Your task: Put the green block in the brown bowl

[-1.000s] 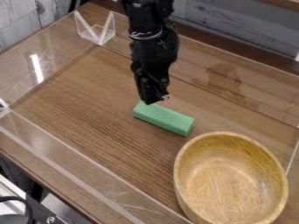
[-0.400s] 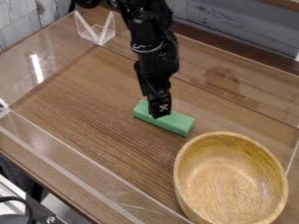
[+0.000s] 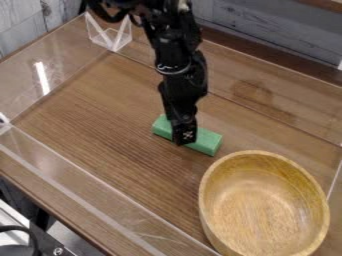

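The green block (image 3: 202, 142) lies flat on the wooden table, just up and left of the brown bowl (image 3: 263, 206). My gripper (image 3: 183, 131) has come down onto the block's middle, and its black fingers (image 3: 187, 127) stand around that part, down at the block's level. The jaws look open and astride the block, which still rests on the table. The bowl is a large round shallow wooden one at the lower right, with nothing in it. The block's middle is partly hidden behind the fingers.
Clear plastic walls (image 3: 54, 70) fence the table on the left and front. A folded clear plastic stand (image 3: 110, 35) sits at the back left. A grey plank wall runs along the back.
The gripper has dropped from just above the block's left end to straddle the block's middle and shifted slightly right, with its jaws spread wider. The block and bowl have not moved.
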Motion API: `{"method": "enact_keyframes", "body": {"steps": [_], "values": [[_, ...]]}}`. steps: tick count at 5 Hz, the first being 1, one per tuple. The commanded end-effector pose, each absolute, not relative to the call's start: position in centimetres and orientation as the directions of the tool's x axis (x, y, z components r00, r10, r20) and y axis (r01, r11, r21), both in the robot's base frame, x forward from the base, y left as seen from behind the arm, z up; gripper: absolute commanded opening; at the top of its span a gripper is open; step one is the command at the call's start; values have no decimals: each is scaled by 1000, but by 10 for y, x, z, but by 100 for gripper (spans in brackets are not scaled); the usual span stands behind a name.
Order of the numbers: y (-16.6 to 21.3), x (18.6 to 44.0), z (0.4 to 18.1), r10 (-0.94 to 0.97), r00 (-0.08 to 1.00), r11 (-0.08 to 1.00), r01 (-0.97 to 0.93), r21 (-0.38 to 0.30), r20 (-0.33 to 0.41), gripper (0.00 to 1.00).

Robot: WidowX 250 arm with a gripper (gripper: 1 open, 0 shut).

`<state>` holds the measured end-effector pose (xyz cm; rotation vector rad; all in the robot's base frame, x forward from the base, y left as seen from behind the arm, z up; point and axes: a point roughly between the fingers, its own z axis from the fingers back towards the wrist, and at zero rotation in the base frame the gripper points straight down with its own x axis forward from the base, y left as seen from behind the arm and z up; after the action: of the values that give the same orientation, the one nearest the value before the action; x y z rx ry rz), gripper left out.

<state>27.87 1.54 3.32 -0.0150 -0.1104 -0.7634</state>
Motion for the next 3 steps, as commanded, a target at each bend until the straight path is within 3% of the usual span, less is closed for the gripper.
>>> {"method": "enact_keyframes", "body": {"steps": [1,3], "values": [[13,286,33,-703,702,710,703,48,116,100],[10,289,19,-719,688,693,720,36,97,100]]}}
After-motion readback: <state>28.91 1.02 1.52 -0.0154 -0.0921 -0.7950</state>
